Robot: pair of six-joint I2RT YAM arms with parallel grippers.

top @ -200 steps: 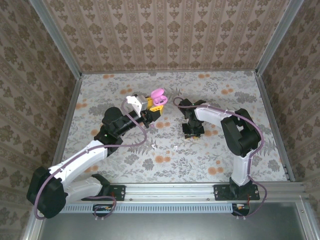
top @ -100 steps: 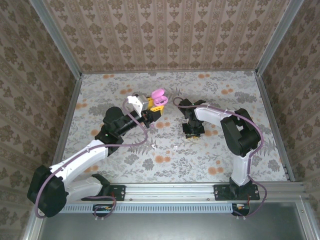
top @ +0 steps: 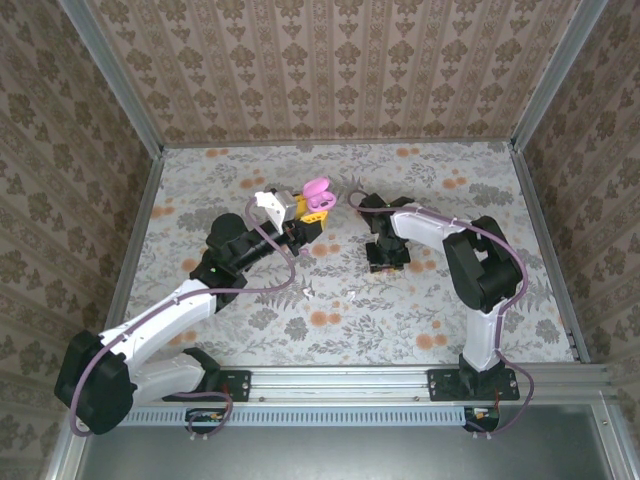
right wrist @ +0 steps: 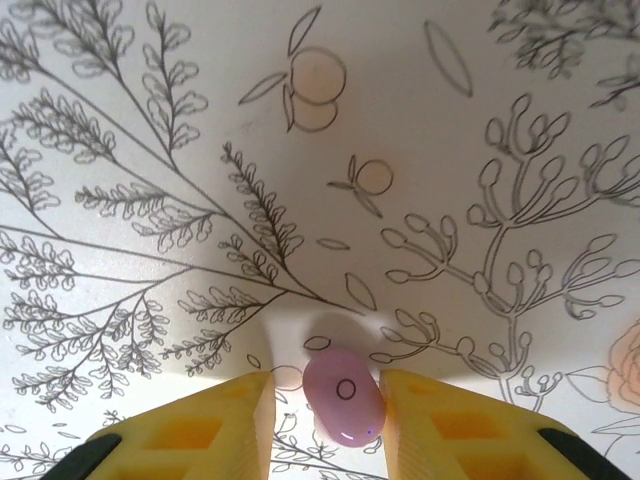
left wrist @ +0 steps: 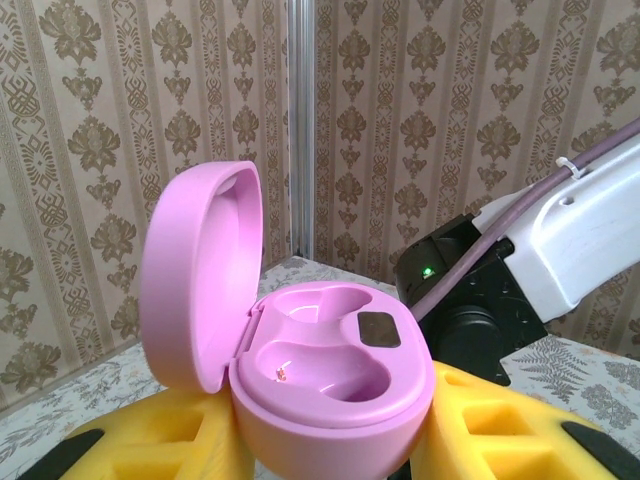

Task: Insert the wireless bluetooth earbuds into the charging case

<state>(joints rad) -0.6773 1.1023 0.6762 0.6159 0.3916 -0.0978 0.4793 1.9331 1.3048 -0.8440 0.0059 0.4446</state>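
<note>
The pink charging case point(left wrist: 330, 370) is held above the table with its lid open and both wells empty. My left gripper point(left wrist: 330, 445) is shut on it, one yellow finger on each side. It also shows as a pink case point(top: 316, 190) in the top view, in my left gripper point(top: 312, 207). A magenta-pink earbud point(right wrist: 343, 395) lies on the flowered table. My right gripper point(right wrist: 328, 420) points straight down over it, open, with a small gap on only the left side of the earbud. Two tiny white pieces point(top: 307, 291) point(top: 352, 297) lie nearer the front.
The right arm point(top: 430, 228) reaches in from the right, its gripper point(top: 385, 258) close to the left one at mid table. Metal rails and patterned walls point(top: 330, 70) enclose the flowered table point(top: 330, 320) on three sides.
The right wrist has shifted slightly toward the back. The left arm and the case have stayed where they were.
</note>
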